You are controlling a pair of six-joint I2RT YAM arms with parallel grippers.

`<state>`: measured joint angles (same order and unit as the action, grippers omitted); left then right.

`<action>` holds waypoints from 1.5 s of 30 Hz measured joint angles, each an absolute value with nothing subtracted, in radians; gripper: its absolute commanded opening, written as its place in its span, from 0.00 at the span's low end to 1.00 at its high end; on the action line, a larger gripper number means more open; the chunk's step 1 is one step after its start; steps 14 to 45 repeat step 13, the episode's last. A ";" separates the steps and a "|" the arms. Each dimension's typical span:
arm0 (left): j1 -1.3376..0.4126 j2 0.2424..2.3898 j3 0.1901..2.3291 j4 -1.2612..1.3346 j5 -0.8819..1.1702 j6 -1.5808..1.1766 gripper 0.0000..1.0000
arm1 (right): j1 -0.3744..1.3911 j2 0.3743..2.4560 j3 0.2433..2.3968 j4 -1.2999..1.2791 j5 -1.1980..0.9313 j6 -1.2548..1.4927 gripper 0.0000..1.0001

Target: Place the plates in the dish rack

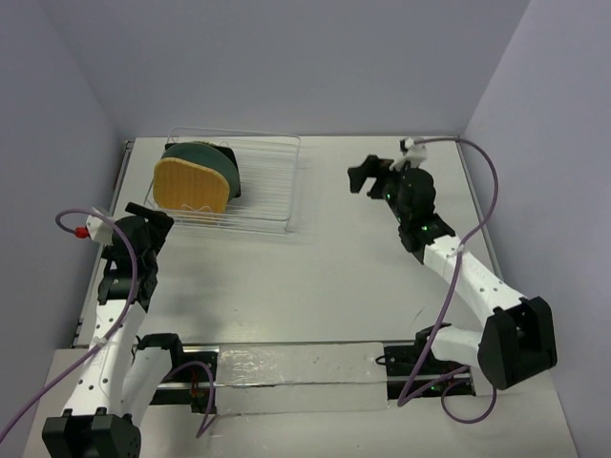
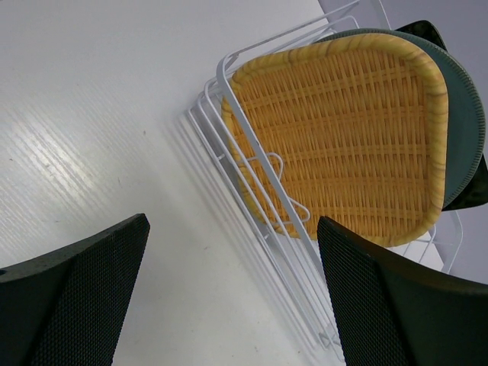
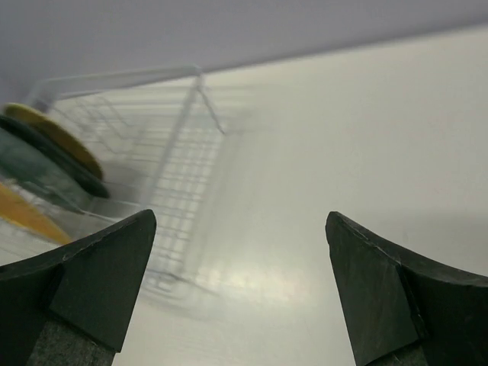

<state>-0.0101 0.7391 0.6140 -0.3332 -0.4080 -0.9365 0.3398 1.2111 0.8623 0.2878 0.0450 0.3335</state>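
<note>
Soft, even light fills the top view; the white table (image 1: 334, 277) is bright, with a faint shadow beside the dish rack (image 1: 272, 196). The left wrist view is sharp, with streaky glare at left. The right wrist view is hazy: the dish rack and plates (image 3: 53, 152) at left blur, and a pale sheen lies at lower centre.

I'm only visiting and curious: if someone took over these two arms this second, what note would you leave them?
Left gripper: open, empty, facing the rack.
Right gripper: open, empty, off to the rack's right.
The clear wire dish rack holds all four plates upright: the rounded-square orange woven plate nearest the arms, then the round teal-grey plate, the black plate and the round yellow plate at the back.
Done: loading looks complete.
Left: nothing apparent; perhaps just retract the arms.
</note>
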 measured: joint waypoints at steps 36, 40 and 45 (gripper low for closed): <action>-0.010 0.817 0.641 -0.325 -0.397 -0.934 0.99 | 0.311 1.020 0.645 0.247 0.246 0.495 1.00; -0.010 0.817 0.641 -0.325 -0.397 -0.934 0.99 | 0.311 1.020 0.645 0.247 0.246 0.495 1.00; -0.010 0.817 0.641 -0.325 -0.397 -0.934 0.99 | 0.311 1.020 0.645 0.247 0.246 0.495 1.00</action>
